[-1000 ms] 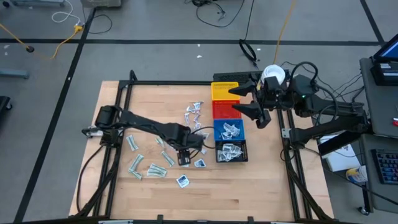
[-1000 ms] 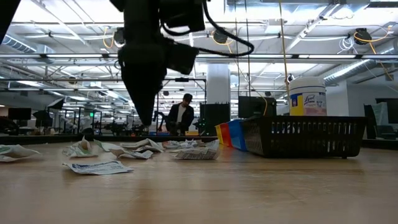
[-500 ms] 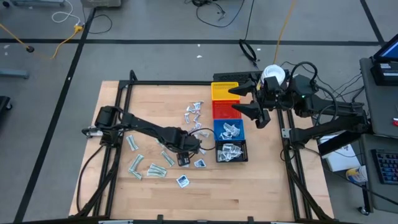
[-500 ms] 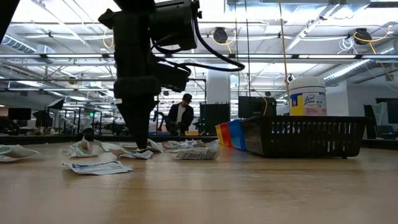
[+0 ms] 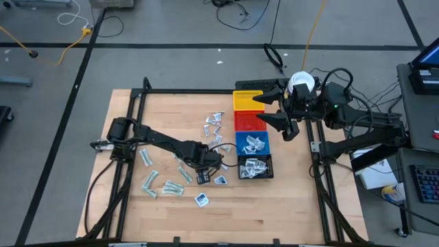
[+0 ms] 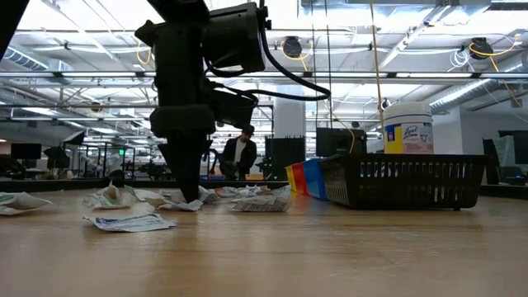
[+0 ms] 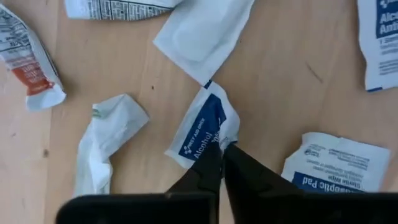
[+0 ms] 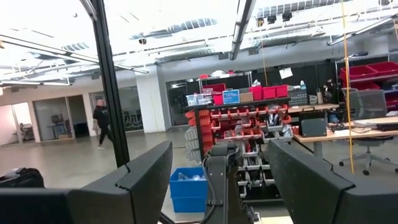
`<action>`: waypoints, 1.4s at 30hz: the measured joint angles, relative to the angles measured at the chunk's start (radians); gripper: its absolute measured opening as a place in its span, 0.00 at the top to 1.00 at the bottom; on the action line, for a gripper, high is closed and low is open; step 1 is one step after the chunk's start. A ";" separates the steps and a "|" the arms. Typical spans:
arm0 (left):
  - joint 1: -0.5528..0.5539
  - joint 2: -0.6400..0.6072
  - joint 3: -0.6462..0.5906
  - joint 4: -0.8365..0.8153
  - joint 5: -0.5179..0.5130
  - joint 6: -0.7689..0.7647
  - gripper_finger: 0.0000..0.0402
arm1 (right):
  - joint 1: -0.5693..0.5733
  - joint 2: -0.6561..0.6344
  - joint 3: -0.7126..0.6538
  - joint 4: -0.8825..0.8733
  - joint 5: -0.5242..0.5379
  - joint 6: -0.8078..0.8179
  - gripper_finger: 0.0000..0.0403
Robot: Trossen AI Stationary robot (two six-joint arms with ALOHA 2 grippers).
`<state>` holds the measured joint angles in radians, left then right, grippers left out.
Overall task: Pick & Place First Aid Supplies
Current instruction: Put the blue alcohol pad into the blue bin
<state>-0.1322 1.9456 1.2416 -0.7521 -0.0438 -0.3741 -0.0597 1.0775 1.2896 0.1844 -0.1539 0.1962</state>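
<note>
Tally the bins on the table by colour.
Yellow bin: 1
Red bin: 1
Blue bin: 1
Black bin: 1
Total: 4

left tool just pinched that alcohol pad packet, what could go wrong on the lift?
The left tool is shut on only the edge of the white-and-blue alcohol pad packet, so it may slip out when lifted.

A plain white square packet touches the pad's corner and might get dragged.

The black mesh bin sits close; a swinging packet could snag its rim.
</note>
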 joint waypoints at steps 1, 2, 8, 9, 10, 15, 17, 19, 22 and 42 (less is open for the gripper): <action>0.000 -0.003 0.000 0.000 0.008 0.011 0.97 | 0.000 0.000 0.000 0.000 0.000 -0.002 0.36; 0.001 -0.012 -0.001 -0.005 0.012 0.019 0.98 | 0.000 0.000 0.000 0.000 0.000 -0.001 0.36; -0.001 -0.154 -0.004 -0.008 0.016 0.071 0.99 | 0.000 0.000 0.000 -0.021 0.000 0.006 0.36; -0.001 -0.185 -0.004 0.002 0.010 0.084 0.99 | 0.000 0.000 0.000 -0.037 0.000 0.008 0.36; 0.000 -0.215 -0.004 0.015 -0.003 0.100 0.99 | 0.000 0.000 0.000 -0.056 0.003 0.006 0.36; 0.017 -0.373 -0.016 0.184 -0.046 0.199 1.00 | -0.001 0.000 0.000 -0.113 0.056 0.001 0.36; 0.034 -0.426 -0.048 0.275 -0.048 0.212 1.00 | -0.001 0.000 0.000 -0.111 0.060 0.001 0.36; 0.052 -0.483 -0.101 0.406 -0.050 0.213 1.00 | -0.001 0.000 0.000 -0.102 0.078 0.001 0.36; 0.074 -0.571 -0.195 0.622 -0.040 0.207 1.00 | -0.001 0.000 0.000 -0.092 0.083 0.005 0.36; 0.108 -0.809 -0.289 0.974 0.006 0.239 1.00 | 0.000 0.047 0.005 -0.163 0.126 0.053 0.36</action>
<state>-0.0238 1.1367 0.9525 0.2215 -0.0376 -0.1354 -0.0601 1.1245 1.2942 0.0215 -0.0277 0.2493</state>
